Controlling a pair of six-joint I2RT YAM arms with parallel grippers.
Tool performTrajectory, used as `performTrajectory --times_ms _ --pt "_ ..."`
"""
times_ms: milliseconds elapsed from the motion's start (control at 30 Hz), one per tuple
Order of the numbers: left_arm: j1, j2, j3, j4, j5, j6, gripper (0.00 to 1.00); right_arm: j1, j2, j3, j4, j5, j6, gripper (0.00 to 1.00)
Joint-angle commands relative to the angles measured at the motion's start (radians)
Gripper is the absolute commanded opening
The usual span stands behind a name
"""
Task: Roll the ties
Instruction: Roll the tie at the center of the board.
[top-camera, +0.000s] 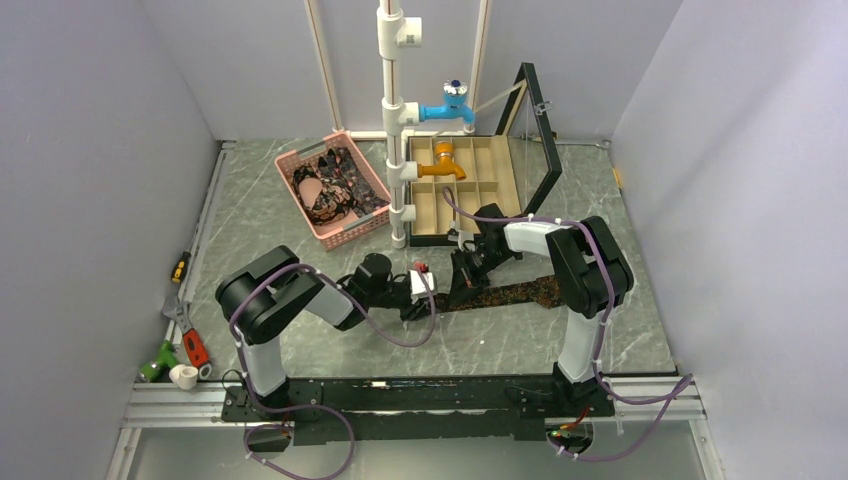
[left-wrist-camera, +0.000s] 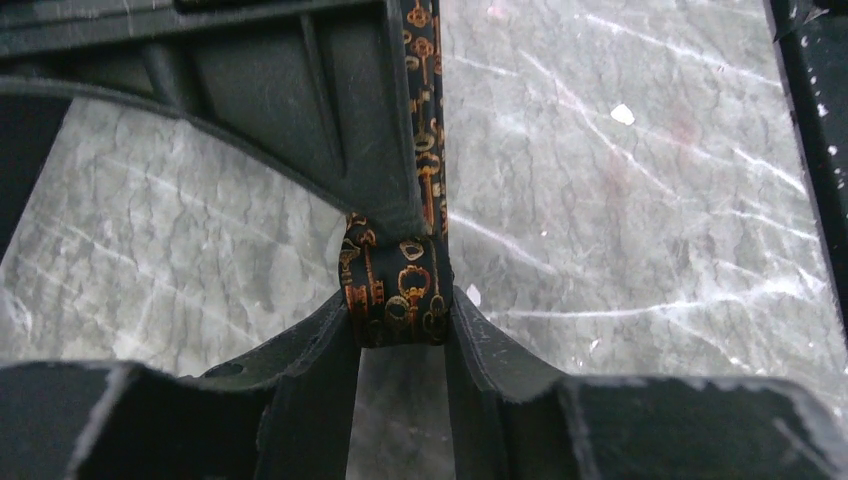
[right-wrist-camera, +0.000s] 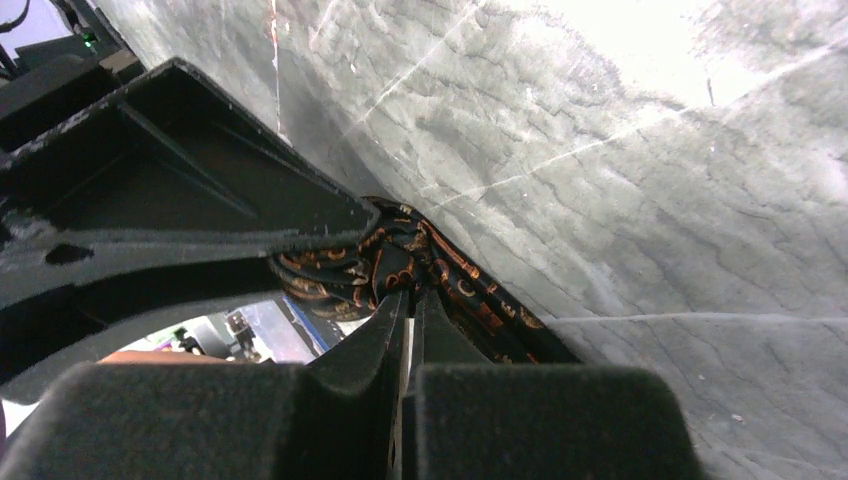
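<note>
A dark tie (top-camera: 510, 293) with a small orange key pattern lies flat on the marble table between the two arms, wider toward the right. Its left end is wound into a small roll (left-wrist-camera: 395, 285). My left gripper (top-camera: 418, 300) is part open around that roll; in the left wrist view its fingers (left-wrist-camera: 400, 312) squeeze the roll from both sides, and the strip (left-wrist-camera: 425, 100) runs away from it. My right gripper (top-camera: 462, 284) is shut on the same rolled end (right-wrist-camera: 350, 272), its tips (right-wrist-camera: 412, 292) pinching the fabric. More patterned ties (top-camera: 335, 185) lie in the pink basket.
The pink mesh basket (top-camera: 300, 158) stands at the back left. A white pipe stand (top-camera: 392, 120) with blue and orange taps stands in the middle. A wooden compartment box (top-camera: 480, 185) with an open lid is behind the right gripper. Small tools (top-camera: 182, 355) lie at the left edge.
</note>
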Motion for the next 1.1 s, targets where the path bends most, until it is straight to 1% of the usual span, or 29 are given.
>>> performTrajectory --times_ms 0,167,300,433,500,600,633,733,867,933,1067 --pt "-0.047 -0.024 0.066 0.048 0.019 -0.055 0.37 0.009 0.114 -0.041 0.017 0.210 0.028 0.00" --pt "-0.070 0.062 0.106 0.066 -0.011 -0.064 0.41 0.009 0.112 -0.047 0.023 0.186 0.024 0.00" --pt "-0.070 0.158 0.111 0.070 -0.043 -0.046 0.41 0.009 0.105 -0.055 0.033 0.164 0.026 0.00" --pt "-0.070 0.204 0.098 0.057 -0.055 -0.015 0.43 0.010 0.098 -0.065 0.044 0.136 0.027 0.00" --pt "-0.071 0.211 0.100 0.022 -0.060 0.005 0.42 0.013 0.098 -0.066 0.048 0.126 0.026 0.00" --pt "-0.069 0.188 0.111 -0.096 -0.085 0.051 0.36 0.013 0.089 -0.056 0.043 0.114 0.026 0.00" --pt "-0.068 0.173 0.112 -0.143 -0.094 0.069 0.32 0.013 0.081 -0.052 0.039 0.114 0.026 0.00" --pt "-0.053 0.116 0.121 -0.335 -0.091 0.123 0.26 0.011 0.038 -0.023 0.000 0.111 0.026 0.00" --pt "-0.040 0.073 0.167 -0.585 -0.090 0.165 0.23 -0.003 -0.055 0.010 -0.048 0.102 0.012 0.12" --pt "-0.038 0.060 0.173 -0.635 -0.093 0.177 0.22 -0.016 -0.086 0.025 -0.078 0.088 -0.001 0.18" --pt "-0.038 0.051 0.190 -0.696 -0.107 0.174 0.22 -0.028 -0.139 0.027 -0.115 0.042 -0.026 0.27"
